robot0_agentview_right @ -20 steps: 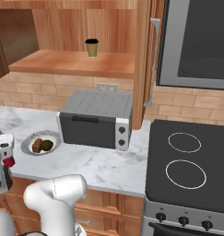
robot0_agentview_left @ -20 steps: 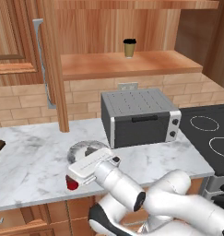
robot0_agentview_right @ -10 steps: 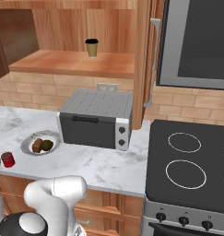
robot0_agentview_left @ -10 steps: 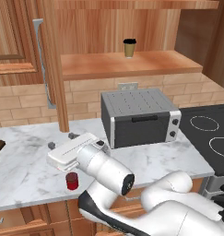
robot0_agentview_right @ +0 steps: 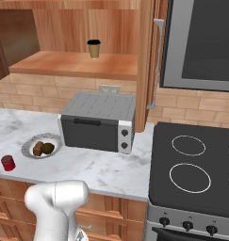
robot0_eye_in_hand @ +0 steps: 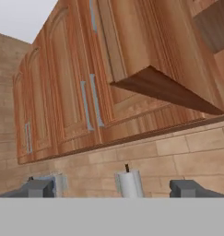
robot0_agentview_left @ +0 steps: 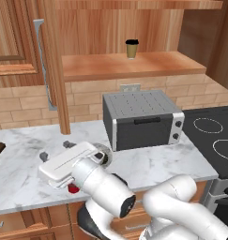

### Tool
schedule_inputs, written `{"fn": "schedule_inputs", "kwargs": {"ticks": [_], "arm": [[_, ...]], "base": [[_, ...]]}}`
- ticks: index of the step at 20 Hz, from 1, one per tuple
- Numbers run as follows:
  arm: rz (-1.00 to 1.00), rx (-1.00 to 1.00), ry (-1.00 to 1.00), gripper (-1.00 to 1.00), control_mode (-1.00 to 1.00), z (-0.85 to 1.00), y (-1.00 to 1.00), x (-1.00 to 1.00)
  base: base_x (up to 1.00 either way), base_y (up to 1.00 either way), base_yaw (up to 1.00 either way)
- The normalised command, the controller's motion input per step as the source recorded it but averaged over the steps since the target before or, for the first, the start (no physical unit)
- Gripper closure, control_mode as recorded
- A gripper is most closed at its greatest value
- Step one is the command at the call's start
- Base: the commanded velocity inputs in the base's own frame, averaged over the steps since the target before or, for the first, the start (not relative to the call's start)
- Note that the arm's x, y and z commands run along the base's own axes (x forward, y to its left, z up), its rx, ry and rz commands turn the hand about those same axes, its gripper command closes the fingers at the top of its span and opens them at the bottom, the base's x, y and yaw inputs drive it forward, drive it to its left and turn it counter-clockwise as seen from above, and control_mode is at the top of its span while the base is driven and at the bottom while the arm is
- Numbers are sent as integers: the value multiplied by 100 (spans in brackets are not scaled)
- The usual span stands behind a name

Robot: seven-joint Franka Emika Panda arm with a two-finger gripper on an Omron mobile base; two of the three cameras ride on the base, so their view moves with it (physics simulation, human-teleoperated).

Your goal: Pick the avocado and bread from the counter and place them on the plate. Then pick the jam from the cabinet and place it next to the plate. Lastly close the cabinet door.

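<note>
1. While we read the scene from its biggest piece down, the warm brown wooden wall cabinet (robot0_agentview_left: 125, 56) comes first: it stands open, with a tan paper cup with a dark lid (robot0_agentview_right: 94, 48) on its inner shelf.
2. Its tall brown panelled cabinet door (robot0_agentview_left: 17, 70) with the long silver bar handle is swung out to the left, so we judge that closing it is the step left to do.
3. On the white marble bench (robot0_agentview_right: 106, 167) a grey toaster oven (robot0_agentview_right: 98, 121) sits against the brick wall.
4. Our white arm's gripper (robot0_eye_in_hand: 115, 188) hangs low over the bench's front edge, its camera tilted up at the cabinet fronts; the fingers (robot0_eye_in_hand: 37, 188) stand wide apart and hold nothing.
5. Just left of the oven lies the round grey-rimmed plate (robot0_agentview_right: 27, 149), and it carries both foods, so that step looks done.
6. The brown oblong bread (robot0_agentview_right: 38, 148) and the dark olive-green avocado (robot0_agentview_right: 48, 148) lie side by side, touching.
7. The small red jam jar (robot0_agentview_right: 8, 163) stands on the bench near the plate's left, which we judge as placed.
</note>
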Motion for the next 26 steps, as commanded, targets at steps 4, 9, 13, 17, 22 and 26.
{"fn": "schedule_inputs", "kwargs": {"ticks": [4, 9, 13, 17, 22, 26], "arm": [[-18, 4, -1, -100, -100, 23, 26, -81], [-5, 0, -3, -100, -100, 3, 6, -12], [-6, 3, -2, -100, -100, 11, 0, -19], [-25, 6, -7, -100, -100, 36, 17, -38], [-30, 4, -7, -100, -100, 31, 18, -31], [-28, 3, -10, -100, -100, 22, 42, -12]], "base": [[0, 0, 0], [0, 0, 0], [0, 0, 0], [0, 0, 0], [0, 0, 0], [0, 0, 0]]}}
